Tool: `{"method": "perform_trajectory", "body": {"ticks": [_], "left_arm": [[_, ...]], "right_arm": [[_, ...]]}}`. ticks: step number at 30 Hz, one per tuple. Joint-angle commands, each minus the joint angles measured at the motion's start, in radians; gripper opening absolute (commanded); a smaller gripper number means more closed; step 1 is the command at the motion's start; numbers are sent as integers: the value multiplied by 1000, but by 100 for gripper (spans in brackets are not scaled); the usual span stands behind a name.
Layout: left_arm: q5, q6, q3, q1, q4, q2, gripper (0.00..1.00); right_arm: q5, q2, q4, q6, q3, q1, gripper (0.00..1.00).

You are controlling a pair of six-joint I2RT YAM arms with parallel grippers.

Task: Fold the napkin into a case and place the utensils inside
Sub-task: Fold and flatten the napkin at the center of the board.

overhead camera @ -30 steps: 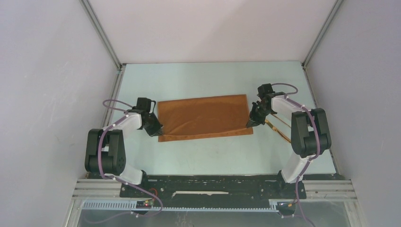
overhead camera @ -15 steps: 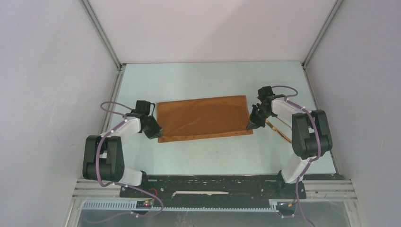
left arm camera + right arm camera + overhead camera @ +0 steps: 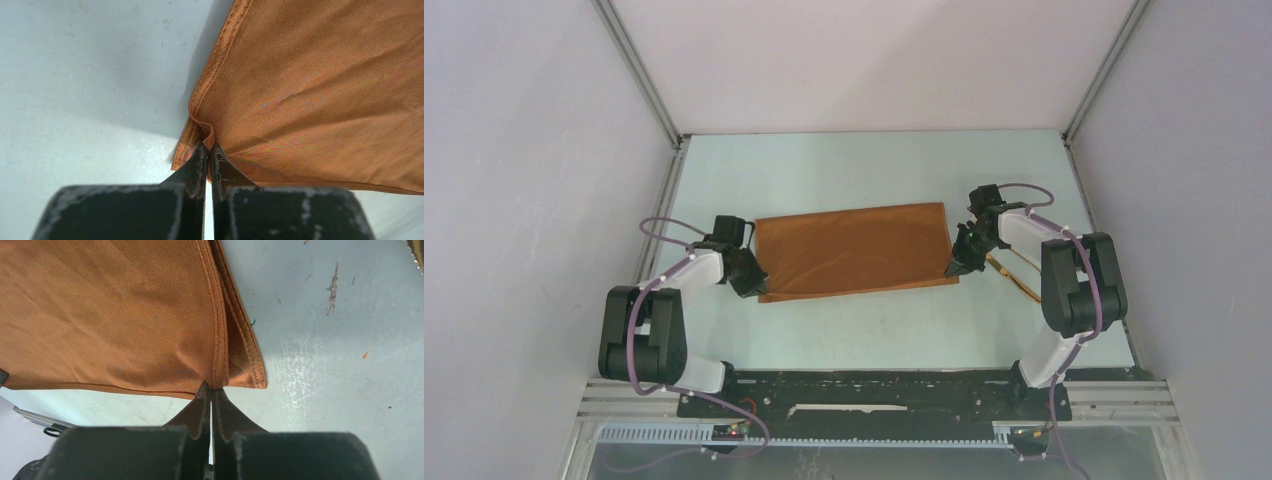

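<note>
The rust-orange napkin [image 3: 854,250] lies folded into a wide rectangle in the middle of the table. My left gripper [image 3: 752,283] is at its near left corner, shut on the doubled hem. In the left wrist view the cloth [image 3: 310,85] bunches into a small pleat right at the left gripper [image 3: 208,150]. My right gripper [image 3: 954,268] is shut on the near right corner. In the right wrist view the stitched edges [image 3: 235,340] meet at the right gripper [image 3: 210,389]. The golden utensils [image 3: 1016,273] lie just right of the napkin, partly hidden by the right arm.
The pale table [image 3: 874,330] is enclosed by grey walls, with metal rails along its left edge [image 3: 664,200] and right edge [image 3: 1089,200]. Both arm bases stand at the near edge. A few scuffs and specks mark the table surface [image 3: 332,285].
Both grippers have stayed on the napkin's near corners. The left arm has drawn slightly toward the table's near edge, and the cloth's near edge lies a little flatter.
</note>
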Motion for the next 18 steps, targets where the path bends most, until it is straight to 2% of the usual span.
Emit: {"method": "perform_trajectory", "body": {"ticks": [1, 18], "left_arm": [[-19, 15, -6, -4, 10, -20, 3], [-11, 15, -23, -8, 8, -51, 8]], "right_arm": [[5, -19, 19, -20, 0, 6, 0], [6, 11, 45, -13, 9, 2, 0]]}}
